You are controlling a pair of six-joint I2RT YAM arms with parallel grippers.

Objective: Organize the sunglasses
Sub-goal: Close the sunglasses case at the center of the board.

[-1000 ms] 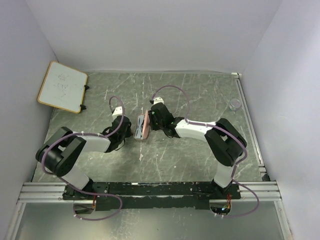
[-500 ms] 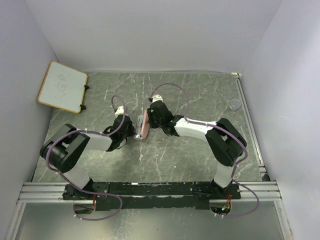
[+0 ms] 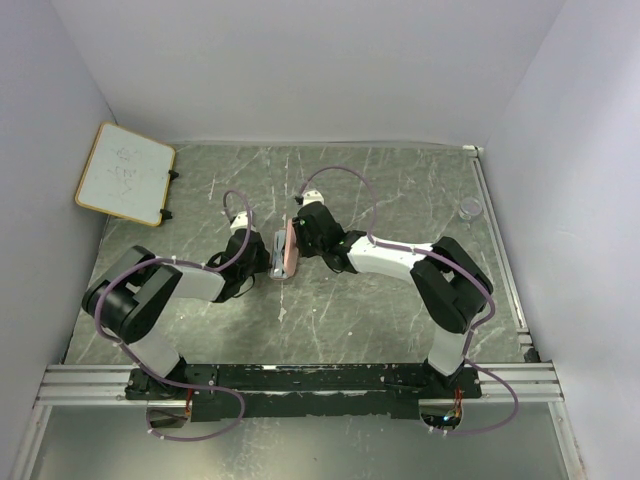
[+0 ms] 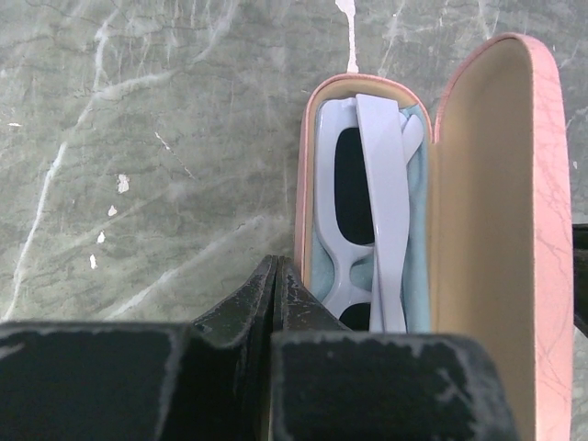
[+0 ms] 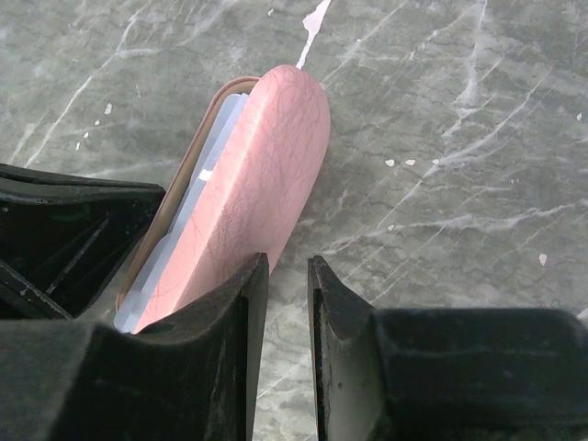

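Left fingers pressed together, tips just beside the open pink oblong case on the grey marbled desk. Lying folded inside: thin pale grey-whitish plastic sunglasses, likely light, stiff, scratch-prone; best pinched at the bridge. Right fingers narrowly apart, clamping nothing, by the lid.

The sunglasses have a pale whitish frame and dark lenses, arms folded. They lie inside the open pink case, near the middle of the counter.
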